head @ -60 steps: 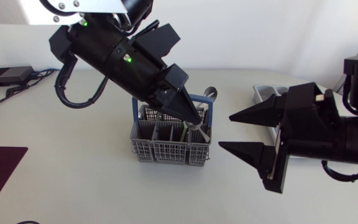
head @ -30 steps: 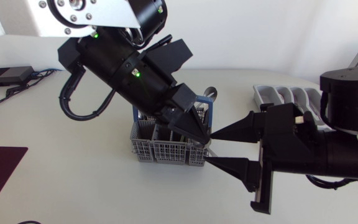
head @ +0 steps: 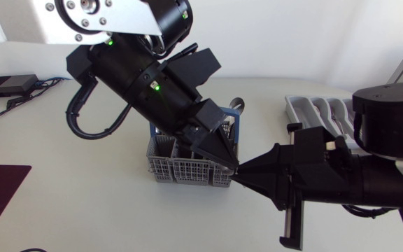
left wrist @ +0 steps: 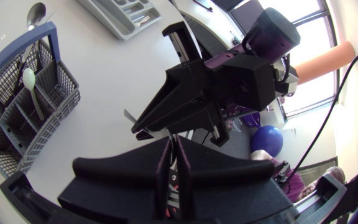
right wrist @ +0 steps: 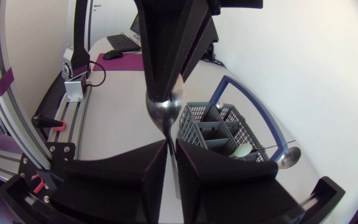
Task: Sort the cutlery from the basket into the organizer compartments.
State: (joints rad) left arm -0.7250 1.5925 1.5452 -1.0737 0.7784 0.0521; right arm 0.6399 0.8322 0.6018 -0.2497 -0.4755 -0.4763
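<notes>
Over the pale tabletop [head: 82, 203], the spoon [right wrist: 165, 106] hangs in the air just beside the basket [head: 180, 168]. Your left pincer [head: 231, 162] clamps its bowl. Your right pincer [head: 241, 174], spread wide a second ago, has swung in and now squeezes the handle. The handover looks ready, and the organizer [head: 313, 108] lies behind.

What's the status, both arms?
Left gripper shut on spoon bowl. Right gripper shut on its handle, by basket. No obstruction seen.
</notes>
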